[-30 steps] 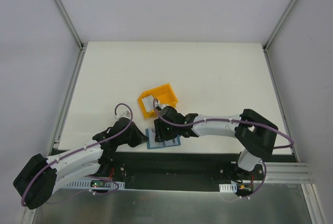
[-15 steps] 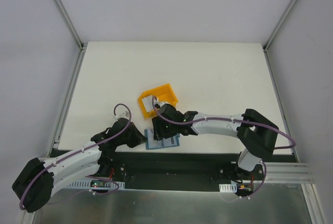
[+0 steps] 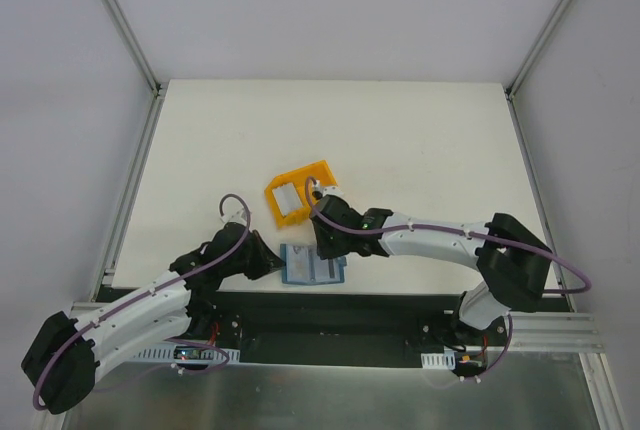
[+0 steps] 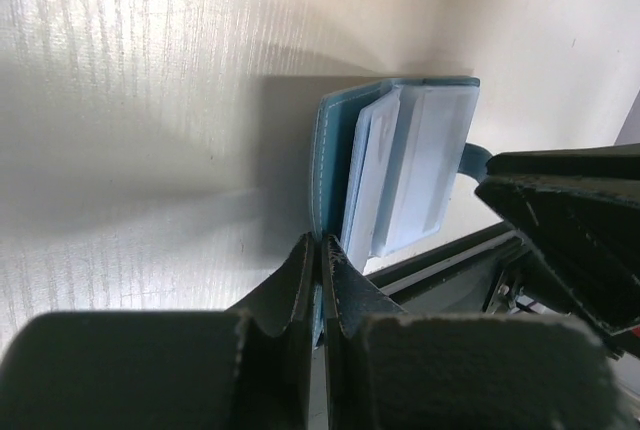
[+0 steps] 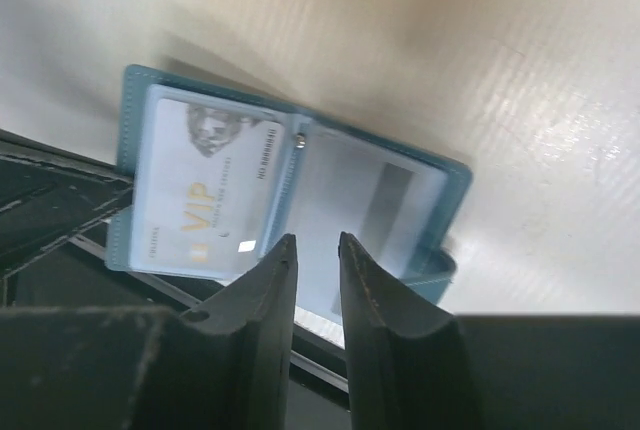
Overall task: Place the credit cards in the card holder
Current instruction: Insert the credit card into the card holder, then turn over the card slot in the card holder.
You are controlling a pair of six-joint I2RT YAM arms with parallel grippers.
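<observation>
The card holder lies open near the table's front edge, a teal-blue wallet with pale inner pockets. My left gripper is shut on its left edge, and the left wrist view shows the jaws pinching the teal rim of the card holder. In the right wrist view a pale credit card printed "VIP" sits in the left pocket of the card holder. My right gripper hovers over the fold, jaws slightly apart and empty; in the top view it is just above the wallet. Another pale card lies in the yellow bin.
The yellow plastic bin stands just behind the wallet, close to my right wrist. The black front rail runs along the table edge directly below the wallet. The right arm's fingers show at the right of the left wrist view.
My right gripper has moved a little to the right and toward the back of the table. My left gripper has kept its hold on the wallet's edge.
</observation>
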